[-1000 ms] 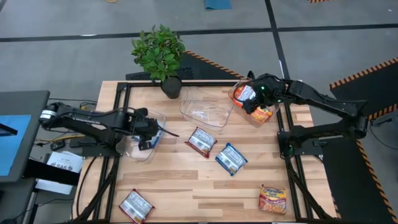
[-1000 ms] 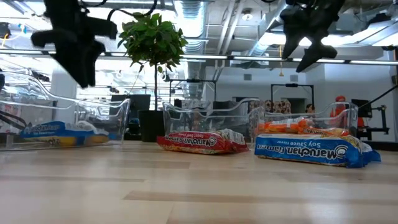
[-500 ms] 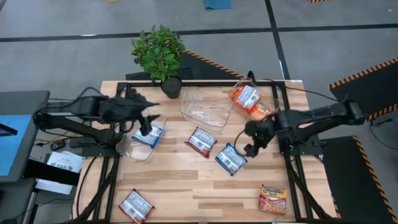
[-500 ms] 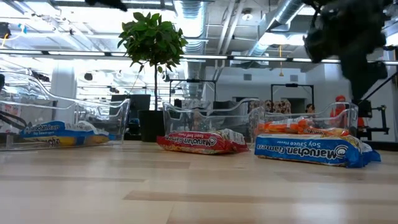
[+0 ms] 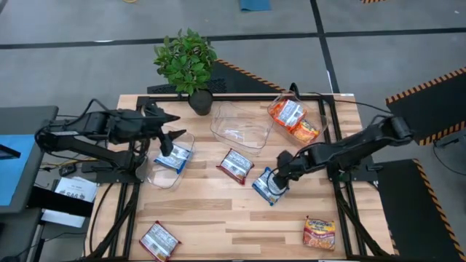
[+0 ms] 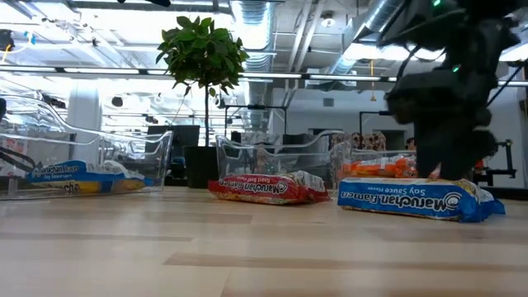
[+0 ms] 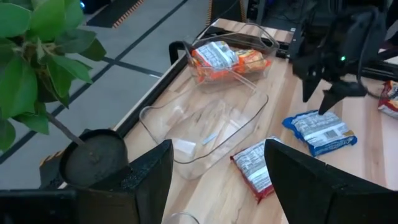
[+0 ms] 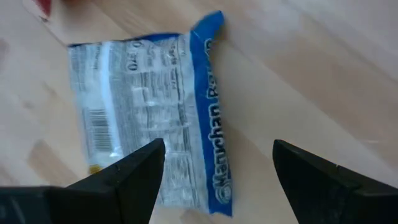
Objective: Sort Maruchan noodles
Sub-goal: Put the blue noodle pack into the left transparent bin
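Note:
Several Maruchan packets show in the high view. A blue one and a red-and-white one lie flat mid-table. An orange one and another red-and-white one lie near the near edge. My right gripper is open and hovers low over the blue packet, seen also in the low view. My left gripper is open, raised above the left clear bin, where a blue packet lies.
The middle clear bin holds no packets. The right clear bin holds orange packets. A potted plant stands at the far edge. Bare wood lies between the packets toward the near edge.
My right gripper left the right bin, swung toward the table's middle and came down over the blue packet. My left gripper rose out of the left bin toward the far edge, and a blue packet stays lying in that bin.

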`<state>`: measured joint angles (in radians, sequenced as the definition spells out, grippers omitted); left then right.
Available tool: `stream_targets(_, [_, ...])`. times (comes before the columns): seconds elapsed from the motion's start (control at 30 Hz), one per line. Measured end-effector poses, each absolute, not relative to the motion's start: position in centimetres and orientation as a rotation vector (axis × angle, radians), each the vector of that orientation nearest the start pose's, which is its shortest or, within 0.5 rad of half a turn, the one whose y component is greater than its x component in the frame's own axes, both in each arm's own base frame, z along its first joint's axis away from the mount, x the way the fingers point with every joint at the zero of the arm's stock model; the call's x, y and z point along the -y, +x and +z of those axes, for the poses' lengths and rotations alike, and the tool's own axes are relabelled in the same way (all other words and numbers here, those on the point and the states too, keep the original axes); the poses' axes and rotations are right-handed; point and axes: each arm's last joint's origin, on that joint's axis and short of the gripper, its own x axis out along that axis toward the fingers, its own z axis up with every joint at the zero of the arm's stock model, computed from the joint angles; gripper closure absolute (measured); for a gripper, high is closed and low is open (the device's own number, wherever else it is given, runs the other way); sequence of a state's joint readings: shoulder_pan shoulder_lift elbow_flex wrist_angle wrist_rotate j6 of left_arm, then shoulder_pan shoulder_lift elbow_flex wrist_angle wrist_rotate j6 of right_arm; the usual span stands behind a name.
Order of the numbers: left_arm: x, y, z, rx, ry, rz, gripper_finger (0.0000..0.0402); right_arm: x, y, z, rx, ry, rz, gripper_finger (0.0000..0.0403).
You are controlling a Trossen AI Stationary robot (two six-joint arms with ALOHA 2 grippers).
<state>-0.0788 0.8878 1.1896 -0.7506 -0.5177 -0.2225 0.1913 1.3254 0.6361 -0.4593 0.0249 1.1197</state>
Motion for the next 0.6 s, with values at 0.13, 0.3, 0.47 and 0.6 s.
stream_targets(0.13, [-0.2, 15.5, 39.8, -0.378, -0.087, 0.480, 0.0164, -4.6, 23.6, 14.6, -1.088, 0.862, -0.426, 0.0082])
stream_targets(0.3, [-0.2, 15.3, 39.9, -0.372, -0.080, 0.479, 0.0164, -4.9, 24.6, 13.8, -1.095, 0.905, -0.399, 0.0134])
stream_targets(0.47, [-0.4, 13.4, 42.7, -0.197, -0.091, 0.458, 0.0164, -5.2, 24.7, 15.3, -1.080, 0.897, -0.313, 0.0350])
stream_targets(0.6, [-0.5, 11.4, 45.0, -0.006, -0.105, 0.443, 0.0164, -5.1, 25.4, 19.6, -0.949, 0.917, -0.104, 0.0385])
